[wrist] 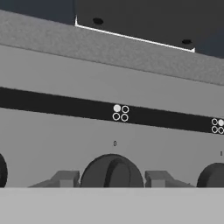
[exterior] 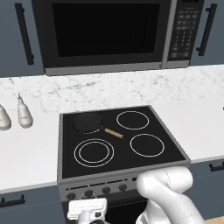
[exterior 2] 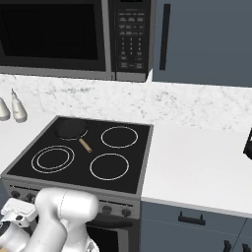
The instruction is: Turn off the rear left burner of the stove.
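The gripper sits close against the stove's front panel, its two fingers spread to either side of a dark knob, not visibly pressing it. Another knob stands just beside it on one side. Above the centred knob is a small "0" mark and a four-circle burner diagram (one circle filled white). In the left base view, the rear left burner lies under a small dark skillet with a tan handle. Two bottles stand on the white counter, well apart from the stove.
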Tool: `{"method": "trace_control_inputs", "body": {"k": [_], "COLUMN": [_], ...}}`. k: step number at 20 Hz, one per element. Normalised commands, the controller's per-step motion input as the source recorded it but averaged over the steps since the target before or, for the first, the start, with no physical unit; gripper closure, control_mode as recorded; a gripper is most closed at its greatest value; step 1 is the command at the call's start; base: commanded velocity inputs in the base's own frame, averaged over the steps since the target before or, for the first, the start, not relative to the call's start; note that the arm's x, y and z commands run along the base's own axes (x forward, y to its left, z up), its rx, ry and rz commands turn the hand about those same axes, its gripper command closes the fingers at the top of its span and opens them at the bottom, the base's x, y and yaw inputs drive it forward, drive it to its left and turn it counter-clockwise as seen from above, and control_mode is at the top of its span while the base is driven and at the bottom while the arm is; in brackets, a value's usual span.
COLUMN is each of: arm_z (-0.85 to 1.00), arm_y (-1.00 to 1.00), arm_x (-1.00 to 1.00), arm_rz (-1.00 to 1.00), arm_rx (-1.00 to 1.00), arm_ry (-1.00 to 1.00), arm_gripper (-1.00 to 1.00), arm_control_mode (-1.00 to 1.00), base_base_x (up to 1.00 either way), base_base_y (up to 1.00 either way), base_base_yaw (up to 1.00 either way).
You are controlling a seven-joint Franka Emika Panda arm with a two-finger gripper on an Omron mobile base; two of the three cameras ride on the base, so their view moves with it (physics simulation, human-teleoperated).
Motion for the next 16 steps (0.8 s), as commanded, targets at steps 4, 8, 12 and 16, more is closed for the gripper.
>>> {"method": "trace_control_inputs", "body": {"k": [4,8,12,16], "arm_z": [0.0,0.0,-0.06,-0.01], "arm_y": [-0.04,-0.01,-0.01,-0.09], "arm_x": [0.0,0.0,0.0,0.0], "arm_rz": [-0.02,-0.02,-0.04,-0.05], "arm_rx": [0.3,0.31,0.34,0.36], "arm_ry": [0.08,0.04,0.0,0.0], "arm_gripper": [1.0,1.0,1.0,1.0], "arm_control_mode": [-1.0,-1.0,-1.0,-1.0], "base_base_x": [0.0,0.0,0.0,0.0], "base_base_y": [0.0,0.0,0.0,0.0], "base_base_yaw": [0.0,0.0,0.0,0.0]}}
